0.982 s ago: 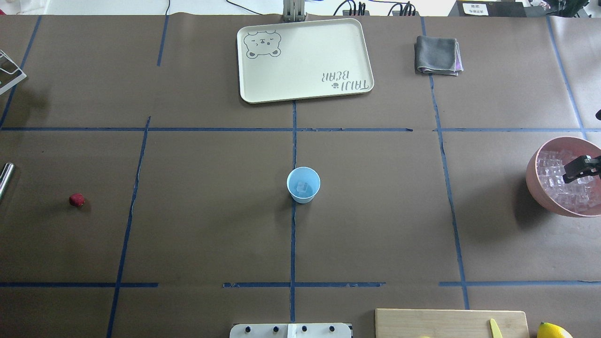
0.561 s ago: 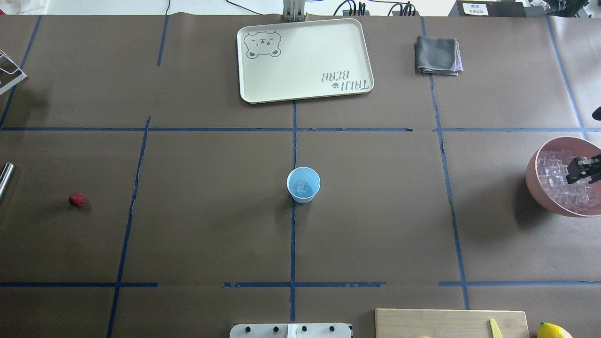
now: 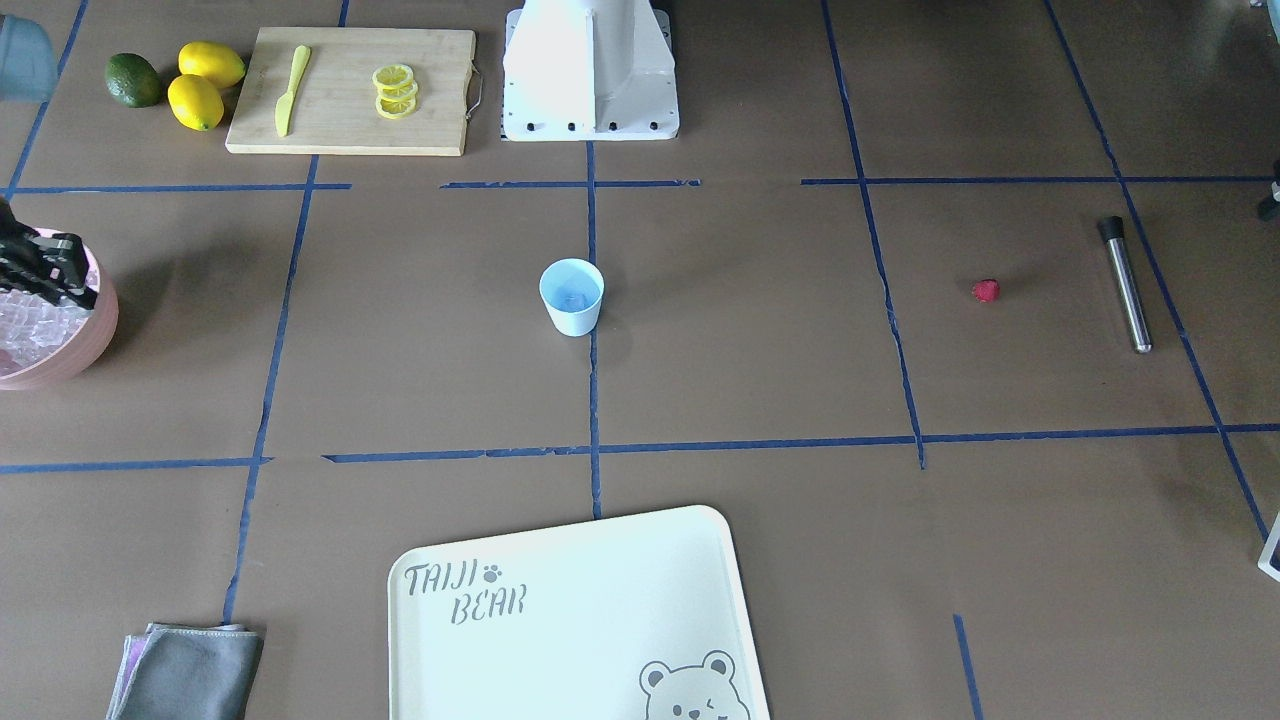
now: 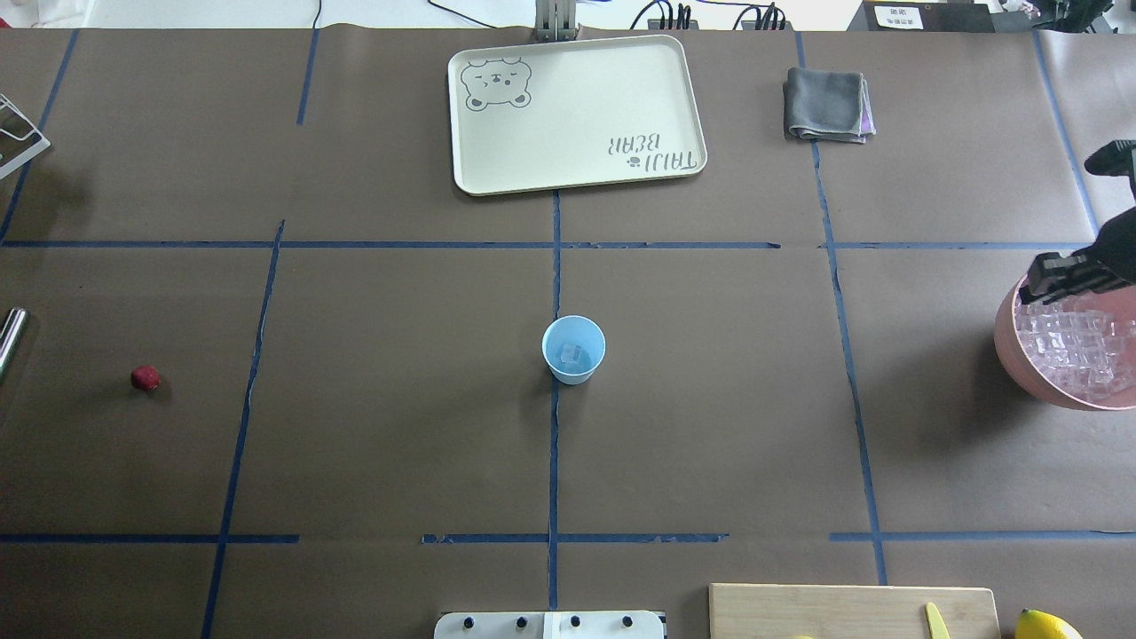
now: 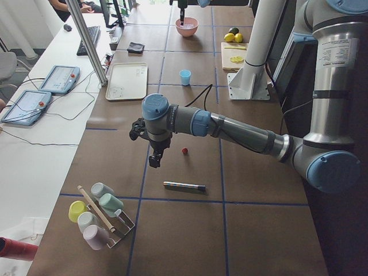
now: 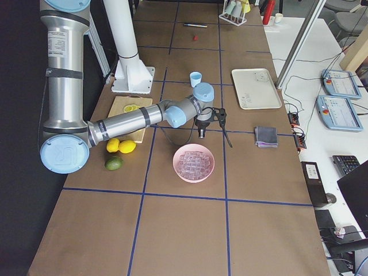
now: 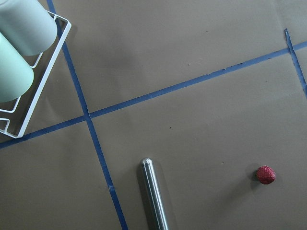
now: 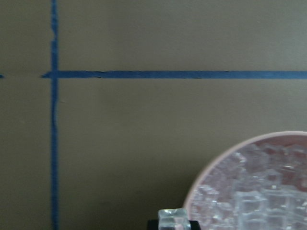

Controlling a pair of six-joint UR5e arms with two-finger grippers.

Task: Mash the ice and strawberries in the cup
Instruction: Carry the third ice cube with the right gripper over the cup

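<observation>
Pink bowl [image 4: 1007,342] out at the robot's far right, heaped with ice [image 4: 1074,346], and the right gripper [image 4: 1045,282] hangs raised at the bowl's rim; the wrist view settles it, the black tips are pinched narrow on a single ice cube [image 8: 173,220], clear and glassy, with the rim just beside it; over at the centre of the table the cup [image 4: 575,376] stands upright on the blue tape line, one clear cube [image 4: 570,354] lying in its bottom; well apart on the other side, the strawberry [image 4: 145,378] sits alone on the brown paper, a steel rod [image 3: 1126,284] lying near it; the left gripper [image 5: 154,163] hangs above the table close to that berry, pointing down, and I cannot tell whether it is spread or closed, since only the side view catches it; on the far side of the table lie the bear tray [image 4: 577,115] and a folded grey cloth [image 4: 828,105].
</observation>
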